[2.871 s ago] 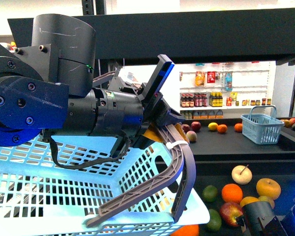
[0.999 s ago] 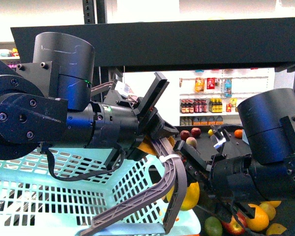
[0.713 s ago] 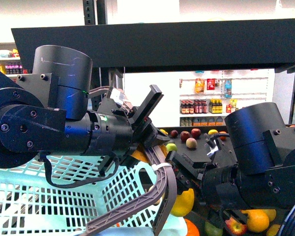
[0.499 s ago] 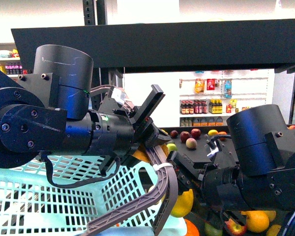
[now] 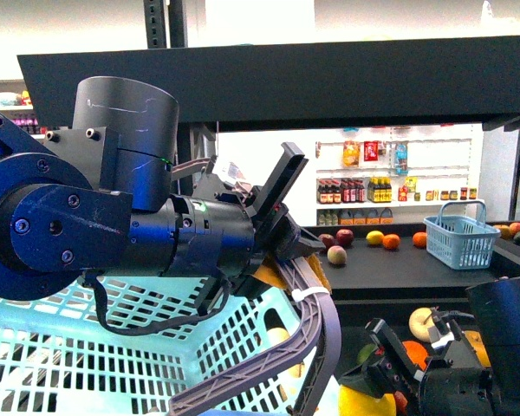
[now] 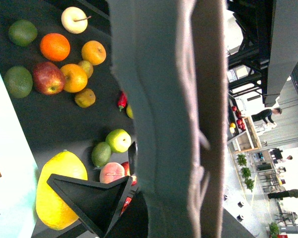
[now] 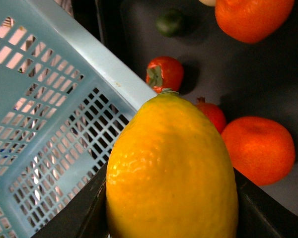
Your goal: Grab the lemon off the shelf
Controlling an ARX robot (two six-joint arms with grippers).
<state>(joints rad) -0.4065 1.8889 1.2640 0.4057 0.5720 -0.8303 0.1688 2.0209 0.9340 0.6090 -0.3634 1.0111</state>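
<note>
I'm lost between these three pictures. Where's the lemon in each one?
Front view: the lemon sits at the bottom edge, right of centre, held in the right claw.
Left wrist view: the large yellow oval beside the blue basket's pale wall.
Right wrist view: it fills the middle, against the basket's rim.
Shared landmark: the blue basket.

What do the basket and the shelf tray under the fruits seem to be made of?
Basket: probably moulded plastic, pale blue, smooth; thin slotted walls and a rounded rim. Shelf tray: perhaps painted metal, matte black; flat, even, without grain, but the look leaves it open.
</note>
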